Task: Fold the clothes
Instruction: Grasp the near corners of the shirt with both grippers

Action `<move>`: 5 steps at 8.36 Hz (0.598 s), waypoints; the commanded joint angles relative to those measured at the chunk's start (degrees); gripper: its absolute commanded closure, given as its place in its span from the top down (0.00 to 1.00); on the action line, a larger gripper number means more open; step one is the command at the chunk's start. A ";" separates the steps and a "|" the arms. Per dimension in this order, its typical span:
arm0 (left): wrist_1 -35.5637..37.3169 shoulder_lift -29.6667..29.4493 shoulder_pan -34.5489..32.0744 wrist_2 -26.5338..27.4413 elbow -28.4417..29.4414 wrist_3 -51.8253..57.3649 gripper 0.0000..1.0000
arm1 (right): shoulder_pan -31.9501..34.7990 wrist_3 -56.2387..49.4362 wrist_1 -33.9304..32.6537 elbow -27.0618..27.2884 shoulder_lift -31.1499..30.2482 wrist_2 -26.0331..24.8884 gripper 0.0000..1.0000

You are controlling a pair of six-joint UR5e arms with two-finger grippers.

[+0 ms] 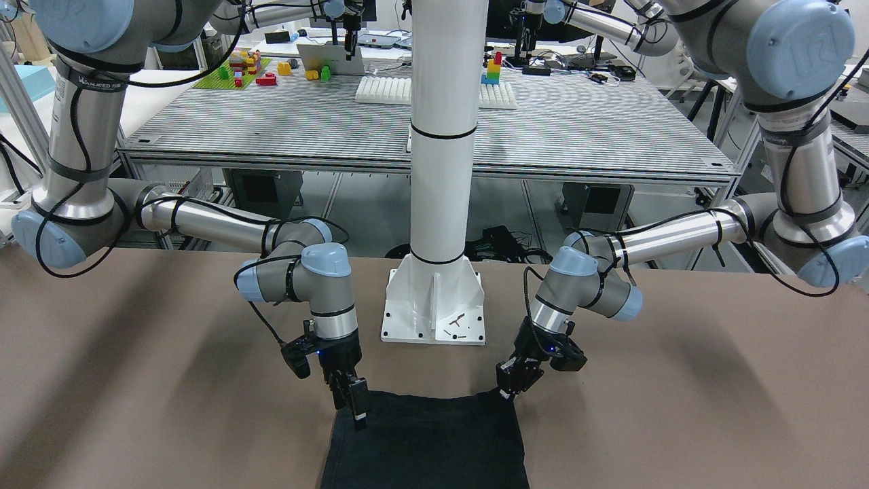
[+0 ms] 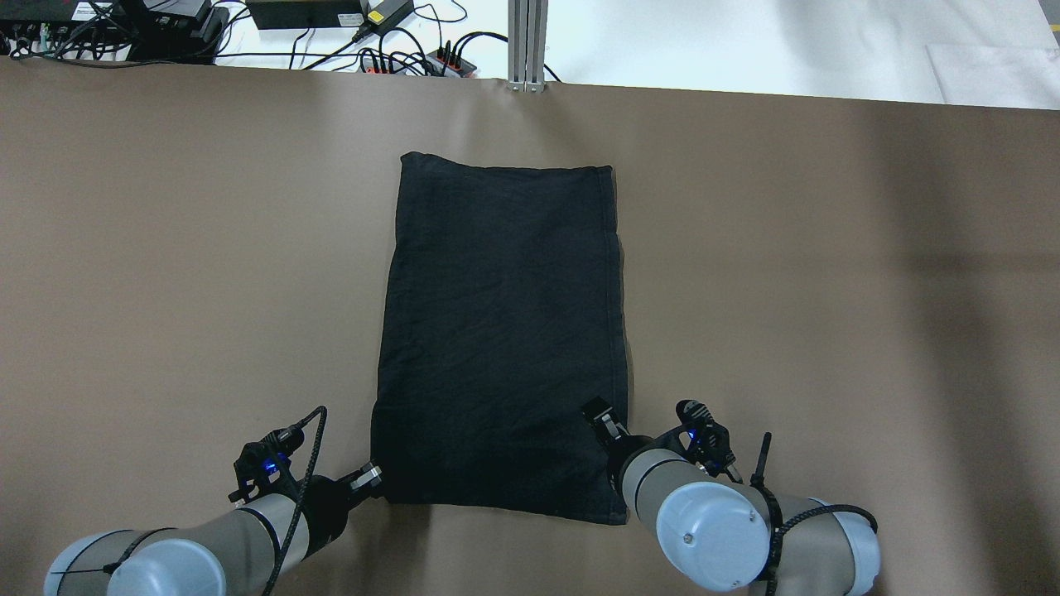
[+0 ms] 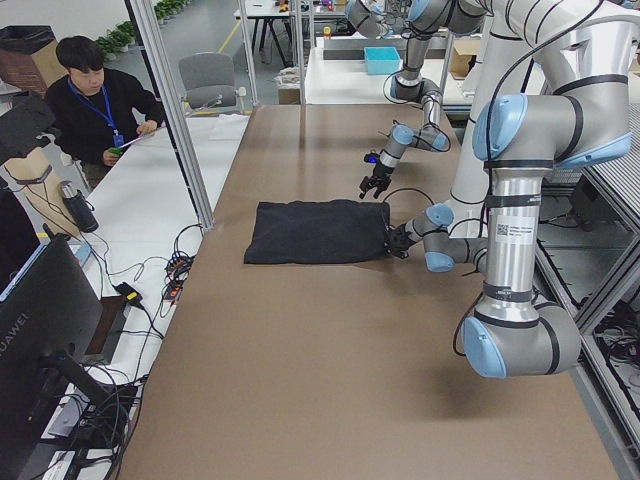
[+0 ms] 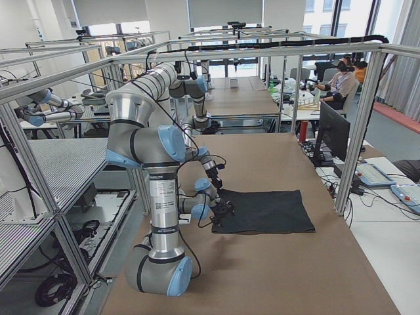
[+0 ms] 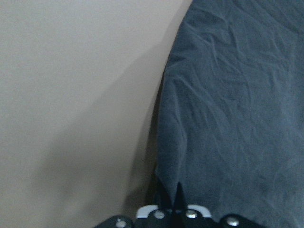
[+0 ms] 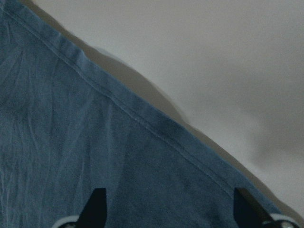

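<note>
I have the black cloth (image 2: 497, 331) lying flat on the brown worktop (image 2: 166, 248). It runs lengthwise away from both claws toward the far edge, with light creases across it.

The left claw (image 2: 373, 478) sits low at the cloth's near left corner, and the rest of the fabric spreads ahead of it and off to its right. On the left wrist camera its two fingertips (image 5: 167, 202) meet in a point right at the hem. The shot is dim there, but as far as I can make out the edge of the cloth is nipped between them.

The right claw (image 2: 603, 418) is over the cloth's right side, just inside the right hem and a little forward of the near right corner. Its fingers (image 6: 97, 206) stand wide apart, and on the right wrist camera the stitched hem crosses diagonally in front of them. There is fabric to one side and bare worktop to the other. Its tips are held above the fabric, not touching it.
</note>
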 commanded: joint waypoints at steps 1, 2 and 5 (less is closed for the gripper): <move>0.29 -0.12 0.05 0.12 -0.14 0.00 0.00 | 0.10 0.84 -0.37 -4.73 4.48 -0.02 0.94; 0.29 -0.12 0.05 0.12 -0.14 0.09 0.00 | 0.10 0.85 -0.28 -5.27 4.49 -0.02 0.94; 0.29 -0.12 0.05 0.12 -0.14 0.09 0.00 | -0.08 1.90 -0.02 -8.42 5.98 -0.11 0.94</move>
